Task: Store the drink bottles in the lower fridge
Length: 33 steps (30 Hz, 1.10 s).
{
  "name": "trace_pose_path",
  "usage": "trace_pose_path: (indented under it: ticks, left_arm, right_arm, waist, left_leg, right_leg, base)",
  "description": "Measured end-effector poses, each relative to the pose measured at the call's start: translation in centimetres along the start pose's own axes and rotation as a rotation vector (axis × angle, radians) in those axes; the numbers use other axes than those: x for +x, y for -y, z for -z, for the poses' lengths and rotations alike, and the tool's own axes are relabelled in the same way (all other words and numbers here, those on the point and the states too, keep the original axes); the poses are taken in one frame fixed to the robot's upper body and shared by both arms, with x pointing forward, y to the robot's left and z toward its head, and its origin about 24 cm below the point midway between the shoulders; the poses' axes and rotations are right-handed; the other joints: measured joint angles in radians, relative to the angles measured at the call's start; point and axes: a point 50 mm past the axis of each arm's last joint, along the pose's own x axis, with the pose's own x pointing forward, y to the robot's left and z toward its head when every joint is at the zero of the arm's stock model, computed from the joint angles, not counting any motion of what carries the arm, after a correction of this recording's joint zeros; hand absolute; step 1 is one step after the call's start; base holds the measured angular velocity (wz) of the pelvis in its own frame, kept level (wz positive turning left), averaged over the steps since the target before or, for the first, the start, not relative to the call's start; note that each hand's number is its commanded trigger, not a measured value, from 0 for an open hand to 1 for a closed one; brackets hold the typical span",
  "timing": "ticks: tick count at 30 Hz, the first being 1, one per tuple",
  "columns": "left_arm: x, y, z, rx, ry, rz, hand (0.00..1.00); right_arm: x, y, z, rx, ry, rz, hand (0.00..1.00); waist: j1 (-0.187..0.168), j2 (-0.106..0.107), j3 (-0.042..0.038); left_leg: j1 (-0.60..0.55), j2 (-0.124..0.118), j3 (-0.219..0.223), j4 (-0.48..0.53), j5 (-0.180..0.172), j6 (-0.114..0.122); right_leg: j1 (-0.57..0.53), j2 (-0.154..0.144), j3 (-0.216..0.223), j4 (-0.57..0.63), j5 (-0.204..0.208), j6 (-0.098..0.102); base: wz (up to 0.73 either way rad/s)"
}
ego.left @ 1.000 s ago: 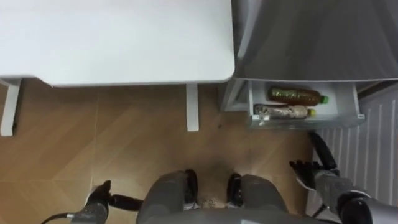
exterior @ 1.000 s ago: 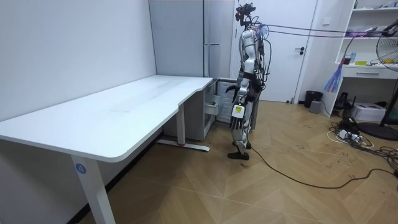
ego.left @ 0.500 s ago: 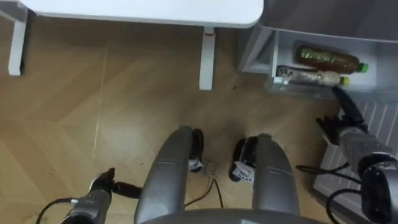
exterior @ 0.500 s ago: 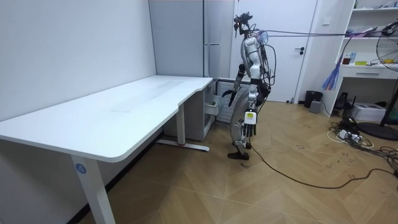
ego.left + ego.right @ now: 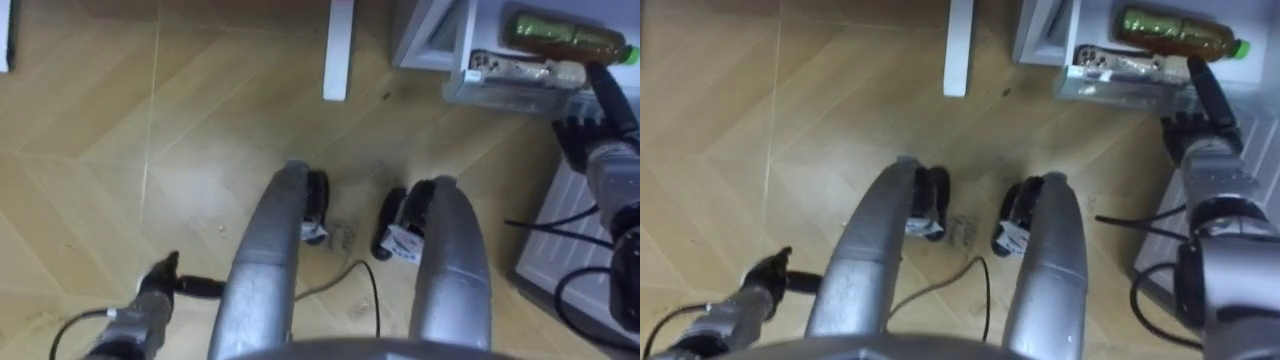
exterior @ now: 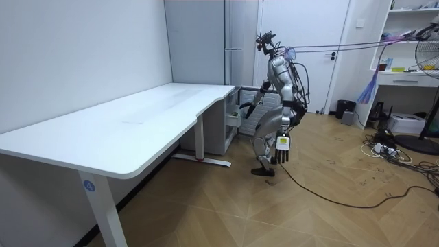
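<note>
**2 drinks lying in the lower fridge drawer**

2 bottles lay side by side in the open drawer (image 5: 500,92) of the lower fridge. The amber bottle (image 5: 560,32), green-capped, was at the back. The pale bottle (image 5: 520,68), yellow-capped, lay in front against the drawer's clear front wall. My right hand (image 5: 605,150) reached toward that front wall with fingers straight, holding nothing. I could not tell whether a fingertip touched the drawer. My left hand (image 6: 282,147) hung at my side, fingers relaxed and empty, as I bent forward beside the white desk (image 6: 137,123). Both looked like filled plastic bottles: fairly heavy, smooth, apt to roll, and firm under a light squeeze. If either needed shifting, I judged the middle of the body the place to wrap round, not the narrow neck.
</note>
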Motion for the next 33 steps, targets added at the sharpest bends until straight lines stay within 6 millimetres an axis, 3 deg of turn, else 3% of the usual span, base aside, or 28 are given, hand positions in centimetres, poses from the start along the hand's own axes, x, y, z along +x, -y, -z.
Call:
trace_pose_path:
  ticks: [3,5,13,18,21,23,28,33]
  left_arm:
    - [-0.2,-0.1,0.3,-0.03,0.011,-0.004,0.0]
    - [-0.5,-0.2,1.3,-0.057,-0.003,-0.014,0.0]
    - [-1.8,-0.5,4.3,-0.078,-0.031,-0.034,0.0]
    - [-2.1,-1.0,4.9,-0.091,-0.025,-0.053,0.0]
    - [-2.3,-1.3,5.3,-0.094,-0.029,-0.068,0.0]
    - [-2.7,-2.0,6.2,-0.106,-0.037,-0.1,0.0]
    - [-3.1,-2.2,6.9,-0.12,-0.047,-0.106,0.0]
    - [-4.0,-3.4,8.9,-0.099,-0.102,-0.146,0.0]
  right_arm:
    - [0.0,-0.9,-0.3,-0.034,0.007,0.018,0.0]
    - [0.0,-1.7,-0.4,-0.038,0.008,0.03,0.0]
    - [-0.5,-4.3,-0.5,-0.03,0.009,0.094,0.0]
    - [-1.3,-7.2,-2.2,-0.087,0.064,0.042,0.0]
    - [-1.7,-9.9,-2.7,-0.073,0.088,-0.011,0.0]
    - [-2.1,-10.8,-1.6,-0.164,0.07,-0.055,0.0]
    - [-2.3,-11.3,-1.4,-0.182,0.066,-0.018,0.0]
    - [-2.5,-11.5,-1.3,-0.188,0.069,0.024,0.0]
  waist:
    - [0.0,-0.003,0.0002]
    - [-0.005,-0.006,0.001]
    - [-0.022,-0.021,0.0088]
    - [-0.024,-0.023,0.0085]
    - [-0.021,-0.033,0.01]
    - [-0.025,-0.059,0.009]
    - [0.0,-0.067,0.0074]
    - [0.007,-0.067,0.0077]
  left_leg:
    - [-0.001,-0.004,0.017,0.001,-0.005,0.009]
    - [-0.001,-0.018,0.02,0.001,-0.005,0.009]
    - [-0.005,-0.019,0.022,0.0,-0.002,0.004]
    - [-0.003,-0.039,0.011,-0.001,-0.002,0.004]
    - [0.01,-0.044,-0.001,0.004,-0.006,-0.005]
    - [0.025,-0.036,-0.014,0.011,-0.014,-0.019]
    - [0.023,-0.032,-0.041,0.024,-0.014,-0.026]
    - [0.035,-0.052,-0.066,0.026,-0.008,-0.036]
  right_leg:
    - [-0.01,-0.027,0.002,0.012,-0.003,0.006]
    - [-0.016,-0.05,0.001,0.021,-0.005,0.008]
    - [-0.017,-0.075,-0.017,0.026,-0.012,0.004]
    - [-0.008,-0.1,-0.032,0.045,-0.035,0.001]
    - [0.013,-0.103,-0.041,0.057,-0.049,-0.014]
    - [0.04,-0.102,-0.063,0.056,-0.061,-0.03]
    - [0.058,-0.096,-0.09,0.057,-0.074,-0.032]
    - [0.087,-0.111,-0.112,0.062,-0.086,-0.032]
  base:
    - [-0.01]
    - [-0.02]
    - [0.04]
    - [0.18]
    - [0.16]
    - [0.0]
    - [0.05]
    - [0.15]
